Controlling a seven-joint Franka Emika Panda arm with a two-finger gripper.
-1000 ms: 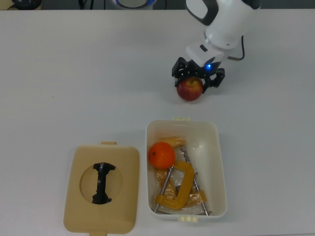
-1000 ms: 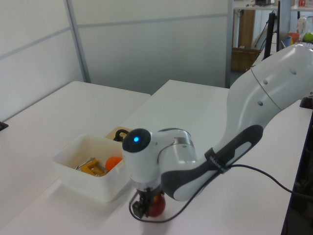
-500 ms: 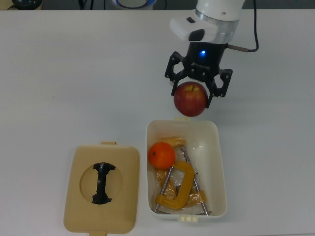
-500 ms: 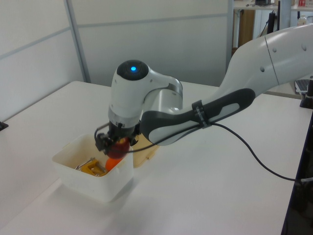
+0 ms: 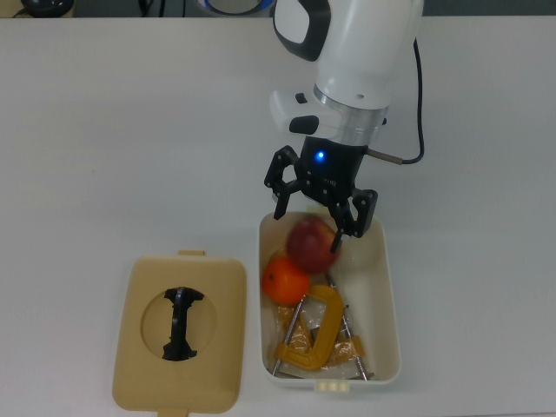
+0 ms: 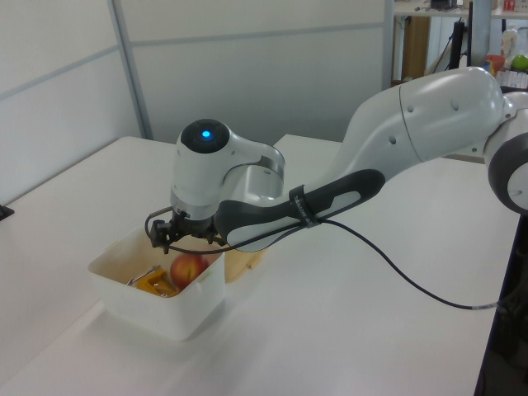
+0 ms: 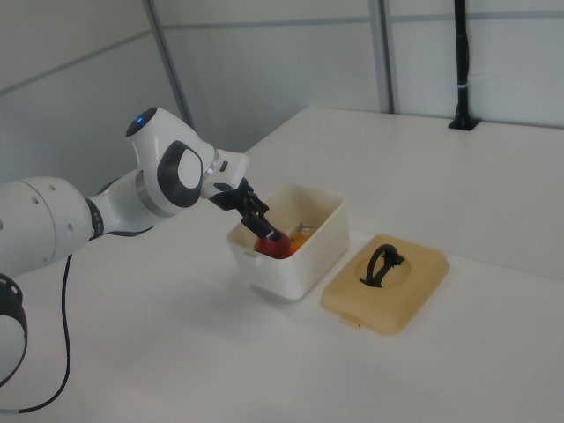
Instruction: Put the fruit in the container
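The end effector hangs spread above the apple inside the container.

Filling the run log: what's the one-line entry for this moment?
gripper open | apple dropping into container | mandarin inside | lid off

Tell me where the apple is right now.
In the top view the apple is inside the container, at its upper end, just below the open gripper and touching the mandarin.
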